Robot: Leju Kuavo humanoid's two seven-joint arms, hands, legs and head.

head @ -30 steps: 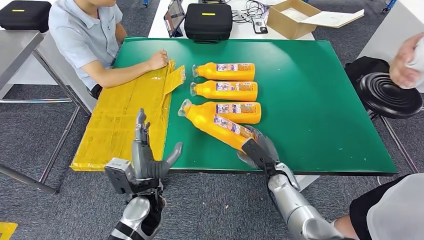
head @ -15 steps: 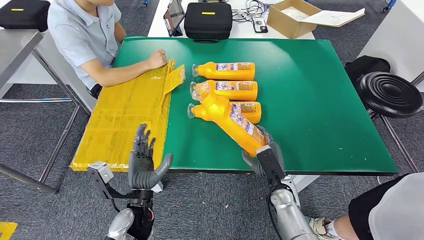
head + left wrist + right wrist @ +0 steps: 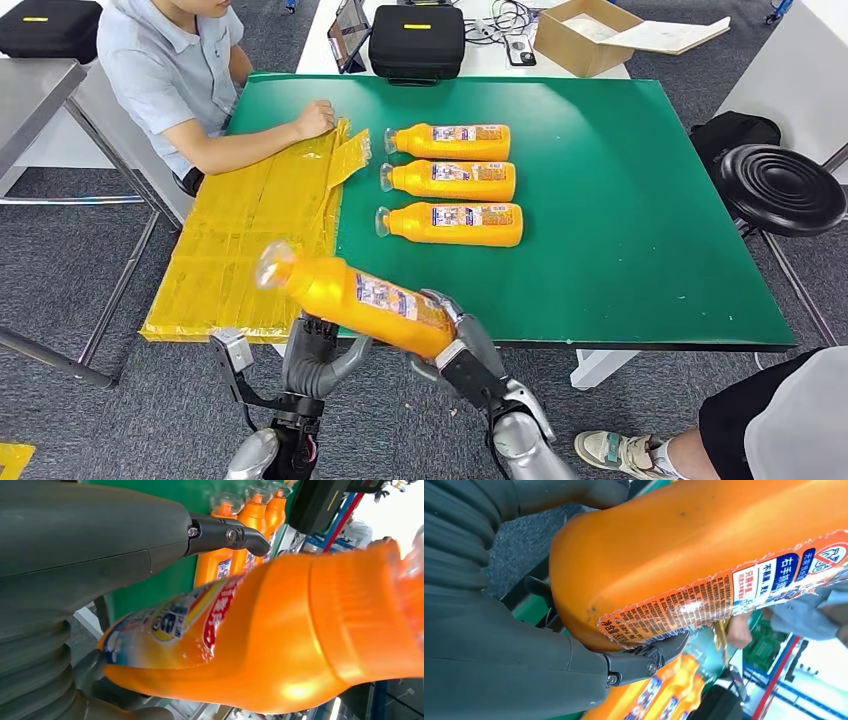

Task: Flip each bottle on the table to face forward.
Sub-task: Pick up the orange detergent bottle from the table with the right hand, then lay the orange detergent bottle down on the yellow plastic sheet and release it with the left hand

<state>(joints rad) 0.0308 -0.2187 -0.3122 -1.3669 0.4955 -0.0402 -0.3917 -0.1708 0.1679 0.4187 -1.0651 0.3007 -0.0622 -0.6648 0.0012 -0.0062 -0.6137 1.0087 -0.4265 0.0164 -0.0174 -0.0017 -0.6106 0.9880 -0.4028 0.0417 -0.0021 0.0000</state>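
My right hand [image 3: 460, 350] grips the base of an orange bottle [image 3: 355, 295] and holds it in the air in front of the table's front edge, clear cap pointing left. The right wrist view shows the bottle's label [image 3: 704, 600] against the index finger. My left hand [image 3: 318, 358] is just below the bottle's middle with fingers spread; contact cannot be told. In the left wrist view the bottle [image 3: 280, 630] lies across the palm side, under the index finger. Three more orange bottles [image 3: 450, 142], [image 3: 452, 181], [image 3: 455, 224] lie in a row on the green table [image 3: 620, 200], caps left.
A yellow sheet [image 3: 250, 230] covers the table's left edge, and a seated person [image 3: 170, 70] rests a hand on it. A black case [image 3: 417, 42] and a cardboard box [image 3: 585, 35] sit behind the table. A black stool [image 3: 780, 190] stands at the right.
My right hand has lifted the bottle off the table and swung it left and toward me, past the front edge. My left hand has come in beneath it.
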